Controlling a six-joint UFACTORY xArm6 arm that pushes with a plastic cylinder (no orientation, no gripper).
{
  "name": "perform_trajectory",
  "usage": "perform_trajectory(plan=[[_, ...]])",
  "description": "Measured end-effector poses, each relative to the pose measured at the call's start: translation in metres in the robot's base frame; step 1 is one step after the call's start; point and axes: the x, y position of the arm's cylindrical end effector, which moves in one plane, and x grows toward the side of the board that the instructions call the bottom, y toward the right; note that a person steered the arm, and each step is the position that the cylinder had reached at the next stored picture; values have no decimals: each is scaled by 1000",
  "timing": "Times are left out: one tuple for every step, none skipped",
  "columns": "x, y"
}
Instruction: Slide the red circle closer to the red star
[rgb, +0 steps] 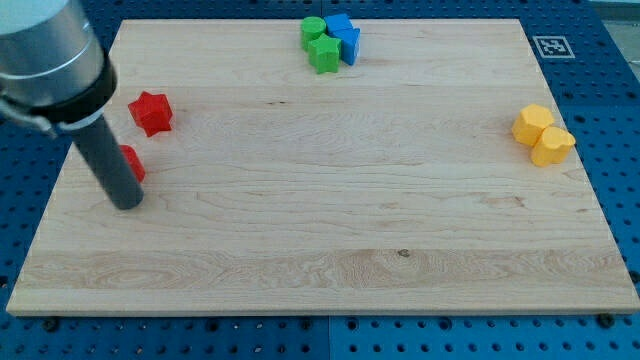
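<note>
- Pale wooden table (330, 250), rectangular, fills most of the frame; blue perforated surface (610, 120) borders it on all sides.
- Dark rod descends from the upper left of the frame; my tip (128, 203) rests on the table at the left side.
- No fingers are fitted: the arm ends in the rod alone, so nothing is grasped or released.
- Red circle (133, 162), largely hidden behind the rod, shows only as a red sliver at the rod's right edge, just above my tip. Whether rod and circle touch cannot be told.
- Red star (151, 112) lies above and slightly right of the red circle, near it but apart.
- Green blocks (320, 45) and blue blocks (344, 38) form one tight cluster at the upper centre, green on the left, blue on the right; individual shapes are hard to make out.
- Two yellow blocks (543, 135) sit touching at the right edge.
- Black-and-white marker (548, 45) occupies the upper right corner.
</note>
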Motion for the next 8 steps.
perform_trajectory(plan=[[9, -24], [-15, -27], [-15, -16], [-23, 4], [-27, 20], [-31, 23], [-4, 5], [-14, -21]])
